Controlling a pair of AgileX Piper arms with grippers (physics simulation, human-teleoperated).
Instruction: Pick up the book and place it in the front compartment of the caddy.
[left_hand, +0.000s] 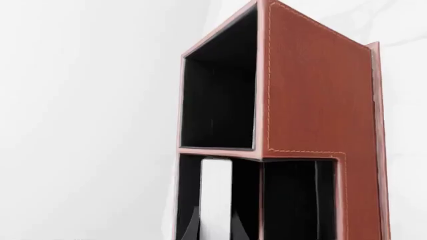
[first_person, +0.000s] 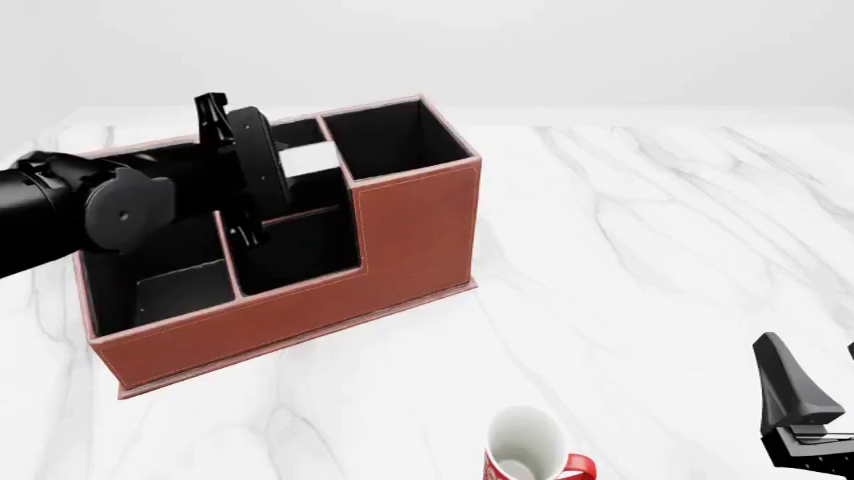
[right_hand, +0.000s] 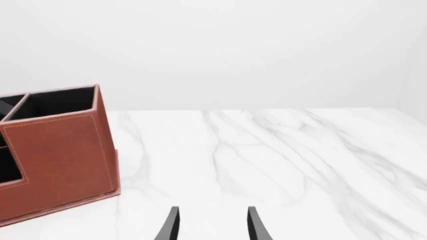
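Mug sits bottom centre of front view; right gripper at lower right, fingers apart, holding nothing. Left gripper at upper left, over the caddy, clamped on the book, white edge showing inside a pocket.

Only other stuff around is a white mug with a red outside and red handle, sitting upright near the front edge of the white marble table, partly cut off by the frame. Its inside is plain white, and it stands well apart from everything else on the tabletop.
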